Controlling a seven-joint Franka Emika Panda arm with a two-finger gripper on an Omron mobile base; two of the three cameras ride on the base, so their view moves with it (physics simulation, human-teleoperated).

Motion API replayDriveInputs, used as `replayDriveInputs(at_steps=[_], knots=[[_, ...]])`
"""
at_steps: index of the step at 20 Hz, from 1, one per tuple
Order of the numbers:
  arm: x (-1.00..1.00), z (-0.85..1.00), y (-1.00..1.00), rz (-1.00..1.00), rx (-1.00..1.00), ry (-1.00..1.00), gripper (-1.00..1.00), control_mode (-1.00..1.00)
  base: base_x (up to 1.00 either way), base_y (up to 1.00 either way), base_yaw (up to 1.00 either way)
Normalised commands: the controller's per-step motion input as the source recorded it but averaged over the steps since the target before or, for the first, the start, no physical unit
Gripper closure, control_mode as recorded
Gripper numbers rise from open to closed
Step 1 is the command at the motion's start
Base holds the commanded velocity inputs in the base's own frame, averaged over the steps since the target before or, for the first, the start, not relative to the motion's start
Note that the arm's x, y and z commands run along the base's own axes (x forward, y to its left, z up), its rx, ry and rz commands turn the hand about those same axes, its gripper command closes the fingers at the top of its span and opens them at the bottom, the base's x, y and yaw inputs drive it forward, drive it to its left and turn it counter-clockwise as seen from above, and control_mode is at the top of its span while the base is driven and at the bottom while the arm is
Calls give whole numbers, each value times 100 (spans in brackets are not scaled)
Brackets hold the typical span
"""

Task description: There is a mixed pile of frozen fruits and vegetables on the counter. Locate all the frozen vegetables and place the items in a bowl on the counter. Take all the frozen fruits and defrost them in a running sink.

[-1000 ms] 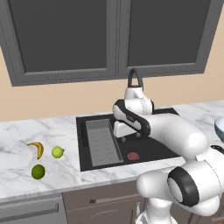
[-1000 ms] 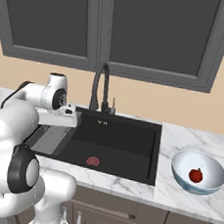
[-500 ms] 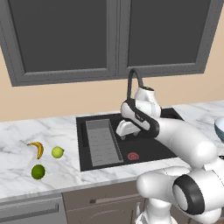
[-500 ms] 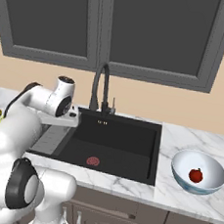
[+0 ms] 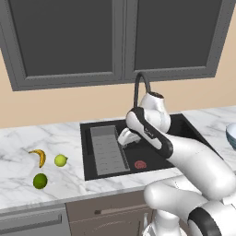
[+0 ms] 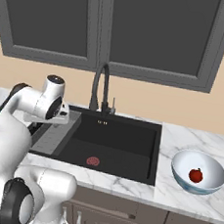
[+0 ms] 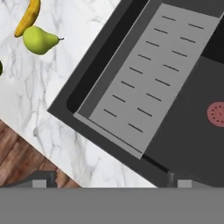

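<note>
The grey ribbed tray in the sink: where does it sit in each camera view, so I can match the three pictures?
Left base view: grey ribbed tray in the left part of the sink, left of centre.
Right base view: it lies at the sink's left end, partly behind the arm.
Hand view: it runs diagonally across the upper middle.
Shared landmark: the reddish drain, beside the tray in all three.

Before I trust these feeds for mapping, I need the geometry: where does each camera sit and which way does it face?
Left base view: behind the arm's left, looking forward and down at the sink and the banana; the arm rises lower right.
Right base view: behind the arm's right, same sink, plus the bowl; the arm rises lower left.
Hand view: above the grey ribbed tray, looking down; finger tips at bottom.
All share the sink.
</note>
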Motion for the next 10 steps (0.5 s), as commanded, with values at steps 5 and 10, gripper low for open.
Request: replayDriveInputs(at_steps=[5, 10], knots=[[-14, 28, 46, 6, 0, 3, -100, -100, 0, 0, 0], [-18, 15, 50, 7, -2, 1, -100, -100, 0, 0, 0]])
